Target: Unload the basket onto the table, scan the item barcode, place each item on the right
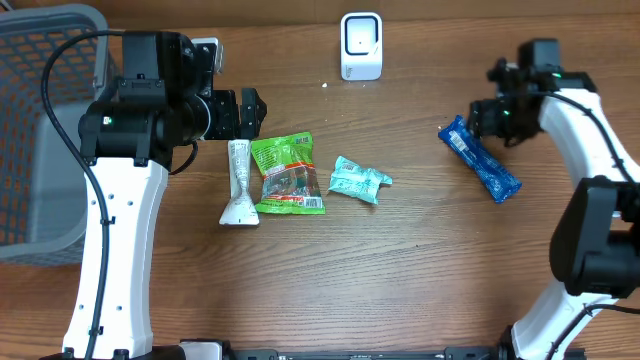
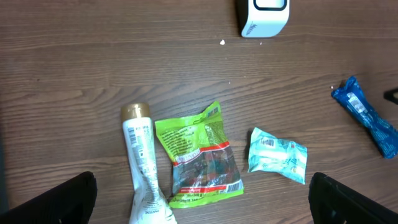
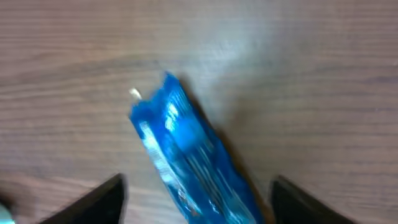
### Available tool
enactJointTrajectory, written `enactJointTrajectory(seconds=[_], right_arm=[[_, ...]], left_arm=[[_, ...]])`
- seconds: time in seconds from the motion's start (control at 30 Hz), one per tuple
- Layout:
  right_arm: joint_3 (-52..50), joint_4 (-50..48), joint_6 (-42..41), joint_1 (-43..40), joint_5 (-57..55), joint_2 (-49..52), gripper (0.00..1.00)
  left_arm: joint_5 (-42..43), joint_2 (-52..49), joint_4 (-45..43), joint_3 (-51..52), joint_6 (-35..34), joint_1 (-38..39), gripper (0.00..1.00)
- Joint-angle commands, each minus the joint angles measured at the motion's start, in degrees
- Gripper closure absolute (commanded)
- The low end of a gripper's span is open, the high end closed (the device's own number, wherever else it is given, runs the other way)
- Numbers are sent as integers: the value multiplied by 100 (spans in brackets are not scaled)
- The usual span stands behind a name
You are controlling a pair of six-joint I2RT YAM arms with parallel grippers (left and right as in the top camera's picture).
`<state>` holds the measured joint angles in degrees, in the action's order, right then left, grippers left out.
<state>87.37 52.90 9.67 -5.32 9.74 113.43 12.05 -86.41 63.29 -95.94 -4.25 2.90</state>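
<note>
The white barcode scanner (image 1: 361, 45) stands at the back of the wooden table. A blue wrapped bar (image 1: 480, 160) lies flat on the right. My right gripper (image 1: 483, 118) hovers over its far end. In the right wrist view the blue bar (image 3: 186, 155) runs between the two dark fingers (image 3: 93, 202), with a gap on each side, so that gripper (image 3: 199, 199) is open. My left gripper (image 2: 202, 199) is wide open above a green snack packet (image 2: 199, 158), a white tube (image 2: 143, 168) and a teal packet (image 2: 277, 154). It holds nothing.
A grey mesh basket (image 1: 40, 130) fills the far left of the table. The white tube (image 1: 238, 185), green packet (image 1: 288, 175) and teal packet (image 1: 358, 180) lie close together in the middle. Bare wood shows in front of them.
</note>
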Motion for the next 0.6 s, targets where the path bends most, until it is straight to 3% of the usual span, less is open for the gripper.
enactJointTrajectory(seconds=[0.0, 0.3, 0.4, 0.57], right_arm=[[-452, -20, 518, -337, 767, 297, 35], [-1128, -273, 507, -476, 1436, 297, 35], [-1128, -33, 114, -433, 2124, 297, 38], [-1128, 186, -809, -396, 2253, 297, 38]], left_arm=[[92, -17, -7, -87, 107, 13, 0], [92, -20, -7, -87, 107, 13, 0], [92, -20, -7, -87, 107, 13, 0], [92, -22, -7, -85, 107, 13, 0]])
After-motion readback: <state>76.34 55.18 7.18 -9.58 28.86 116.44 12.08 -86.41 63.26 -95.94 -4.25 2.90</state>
